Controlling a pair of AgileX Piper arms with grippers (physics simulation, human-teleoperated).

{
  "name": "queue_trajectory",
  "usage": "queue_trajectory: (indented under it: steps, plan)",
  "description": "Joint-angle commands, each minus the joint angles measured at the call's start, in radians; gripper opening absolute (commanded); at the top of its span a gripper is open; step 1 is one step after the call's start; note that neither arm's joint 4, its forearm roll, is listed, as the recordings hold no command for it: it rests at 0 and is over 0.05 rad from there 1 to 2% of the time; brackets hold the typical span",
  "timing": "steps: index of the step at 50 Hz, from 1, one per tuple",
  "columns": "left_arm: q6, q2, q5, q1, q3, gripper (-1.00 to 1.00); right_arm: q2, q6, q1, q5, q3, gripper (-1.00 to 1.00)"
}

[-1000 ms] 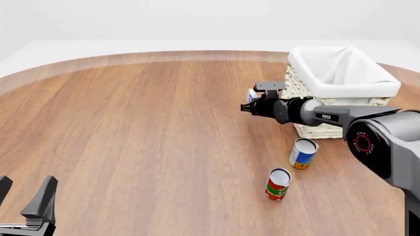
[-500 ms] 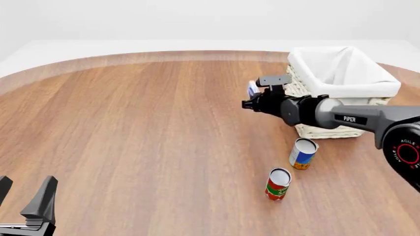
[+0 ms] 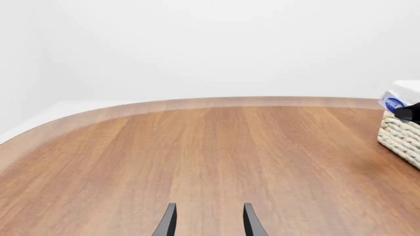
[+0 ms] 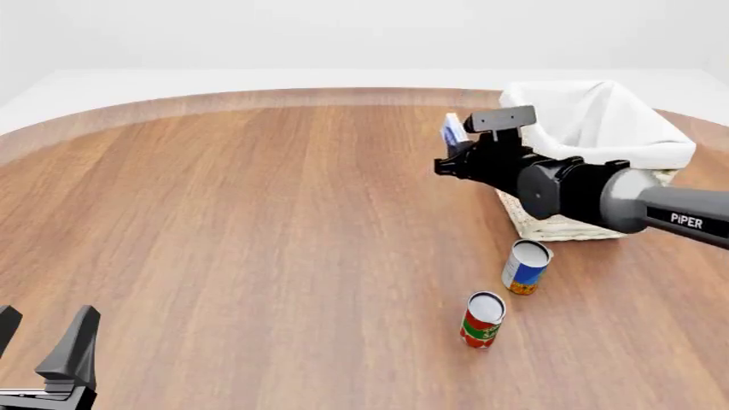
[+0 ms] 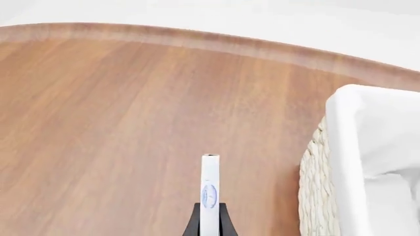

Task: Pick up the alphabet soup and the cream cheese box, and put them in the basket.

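Looking down from the front, the right gripper clamps the cream cheese box in the air beside the basket, above the bench; the alphabet soup stands upright near a red and green can. The right wrist view alone shows the box edge-on, long axis running out along the fingers. In the left wrist view the left gripper hangs open, holding nothing
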Motion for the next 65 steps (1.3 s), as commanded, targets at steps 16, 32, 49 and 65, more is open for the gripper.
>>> queue_trajectory:
  steps: [16, 32, 49, 65]
  plan:
    - [0.0, 0.0, 0.0, 0.0, 0.0, 1.0, -0.246, -0.104, -0.078, 0.088, 0.035, -1.0]
    - [0.0, 0.0, 0.0, 0.0, 0.0, 1.0, -0.335, -0.159, -0.157, 0.13, 0.018, -1.0]
    - [0.0, 0.0, 0.0, 0.0, 0.0, 1.0, -0.341, -0.208, -0.236, 0.176, -0.05, -1.0]
    - [0.0, 0.0, 0.0, 0.0, 0.0, 1.0, -0.262, -0.264, -0.288, 0.218, -0.155, -1.0]
